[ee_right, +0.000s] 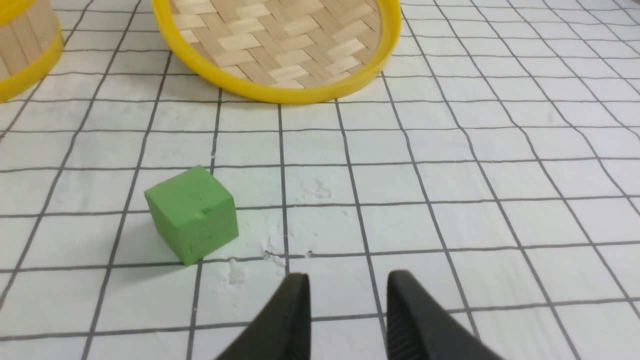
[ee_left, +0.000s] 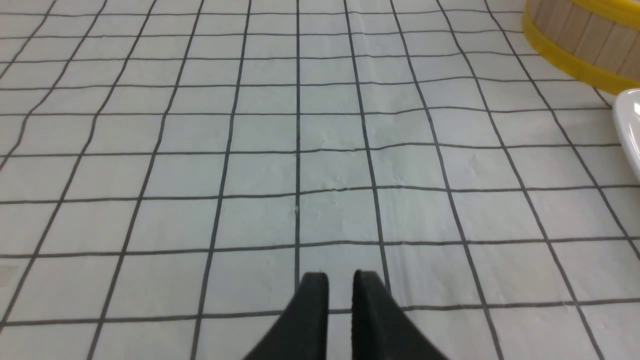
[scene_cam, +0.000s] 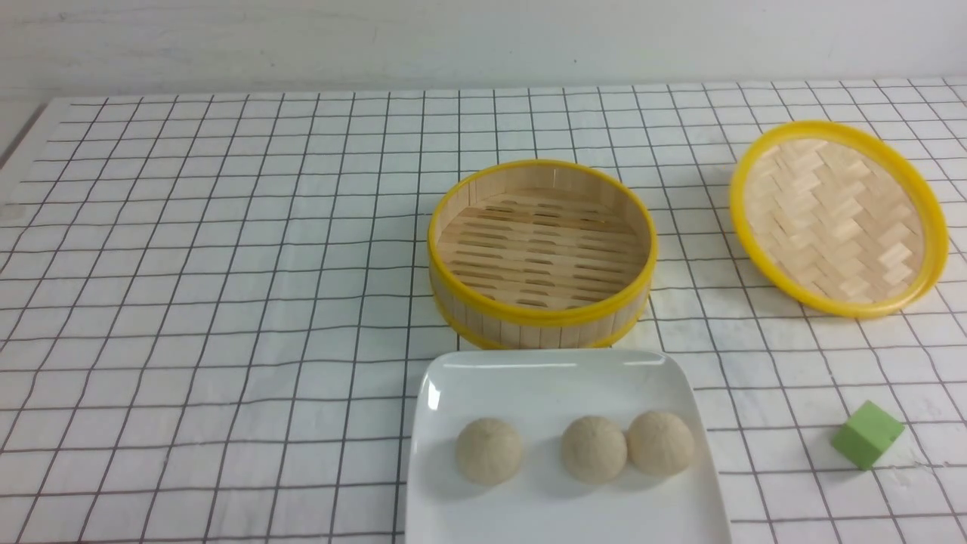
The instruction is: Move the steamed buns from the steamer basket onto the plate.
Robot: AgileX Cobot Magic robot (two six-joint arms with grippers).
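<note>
Three steamed buns (scene_cam: 489,450) (scene_cam: 593,449) (scene_cam: 660,443) lie in a row on the white plate (scene_cam: 544,363) at the table's near edge. Just behind it stands the steamer basket (scene_cam: 542,317), with nothing on its slatted floor. Neither gripper shows in the front view. In the left wrist view my left gripper (ee_left: 340,275) hovers over bare cloth, its jaws a narrow gap apart and holding nothing; the basket (ee_left: 585,40) and the plate's rim (ee_left: 631,120) sit at that picture's edge. My right gripper (ee_right: 348,275) stands open and empty over the cloth near the green cube (ee_right: 191,214).
The woven lid (scene_cam: 837,217) rests tilted at the back right, also in the right wrist view (ee_right: 280,35). The green cube (scene_cam: 867,434) sits on the checked cloth to the right of the plate. A wall runs along the table's far edge.
</note>
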